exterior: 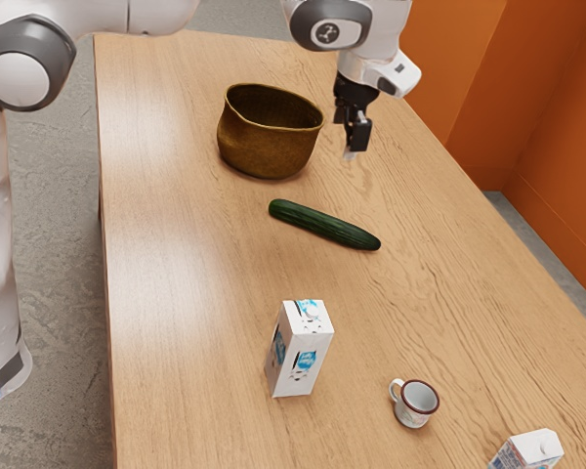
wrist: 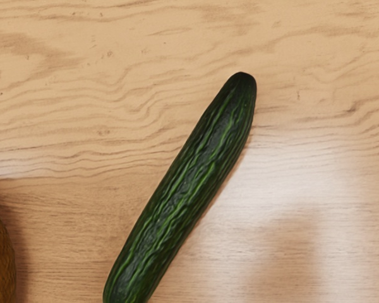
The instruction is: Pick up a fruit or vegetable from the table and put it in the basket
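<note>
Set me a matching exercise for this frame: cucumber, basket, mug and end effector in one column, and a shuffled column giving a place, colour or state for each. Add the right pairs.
Column one
1. cucumber
2. basket
3. mug
4. end effector

Column two
A. white, with a dark red rim
B. raised above the table, hanging from the arm
C. green, lying on its side
D. brown, with a wide open top

Right pairs: 1-C, 2-D, 3-A, 4-B

ok so on the table (exterior: 186, 254), cucumber (exterior: 324, 226)'s between the basket (exterior: 264, 151) and a carton (exterior: 300, 352), then the mug (exterior: 419, 401) sits between that and another carton (exterior: 527, 452)
</note>
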`<state>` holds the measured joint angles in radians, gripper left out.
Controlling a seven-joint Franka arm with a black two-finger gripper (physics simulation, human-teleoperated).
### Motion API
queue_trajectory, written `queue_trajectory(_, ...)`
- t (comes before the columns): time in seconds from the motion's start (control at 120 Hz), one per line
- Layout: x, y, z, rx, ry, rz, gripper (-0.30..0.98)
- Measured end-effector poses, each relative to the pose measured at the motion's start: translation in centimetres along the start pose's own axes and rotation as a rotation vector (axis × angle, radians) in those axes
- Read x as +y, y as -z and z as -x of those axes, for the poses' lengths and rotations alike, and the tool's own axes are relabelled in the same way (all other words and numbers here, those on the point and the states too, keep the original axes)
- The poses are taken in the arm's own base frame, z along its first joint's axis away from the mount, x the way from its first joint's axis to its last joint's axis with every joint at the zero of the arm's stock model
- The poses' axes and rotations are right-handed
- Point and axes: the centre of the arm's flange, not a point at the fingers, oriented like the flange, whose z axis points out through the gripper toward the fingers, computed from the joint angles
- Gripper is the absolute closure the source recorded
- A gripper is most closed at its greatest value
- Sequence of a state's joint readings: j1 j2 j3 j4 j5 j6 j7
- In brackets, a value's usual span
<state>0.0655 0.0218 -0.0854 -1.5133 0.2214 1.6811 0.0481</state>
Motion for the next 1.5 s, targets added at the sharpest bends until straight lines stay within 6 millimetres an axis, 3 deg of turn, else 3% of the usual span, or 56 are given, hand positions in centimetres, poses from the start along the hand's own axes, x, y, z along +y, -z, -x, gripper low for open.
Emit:
queue_trajectory(0.267,1.6,-1.0,-1.0,-0.004,-0.039,0.010,0.00)
queue_trajectory(0.45,3.5,-3.8,-1.0,-0.070,-0.025,0.027,0.00)
queue_trajectory(0.542,1.8,-4.6,0.1,-0.100,0.039,0.039,0.00)
queue_trajectory(0.642,0.6,-8.9,4.0,-0.182,0.100,0.052,0.00)
queue_trajectory(0.725,-1.7,-11.4,5.6,-0.209,0.152,0.051,0.00)
queue_trajectory(0.833,-5.6,-13.3,5.0,-0.207,0.186,0.030,0.00)
queue_trajectory(0.967,-7.8,-15.8,4.1,-0.202,0.184,0.035,0.00)
queue_trajectory(1.033,-6.4,-16.3,3.3,-0.192,0.144,0.042,0.00)
queue_trajectory(1.142,0.1,-15.7,1.4,-0.161,-0.001,0.030,0.00)
queue_trajectory(1.192,1.7,-15.7,1.0,-0.154,-0.044,0.027,0.00)
queue_trajectory(1.5,0.4,-16.3,1.0,-0.146,-0.004,0.045,0.00)
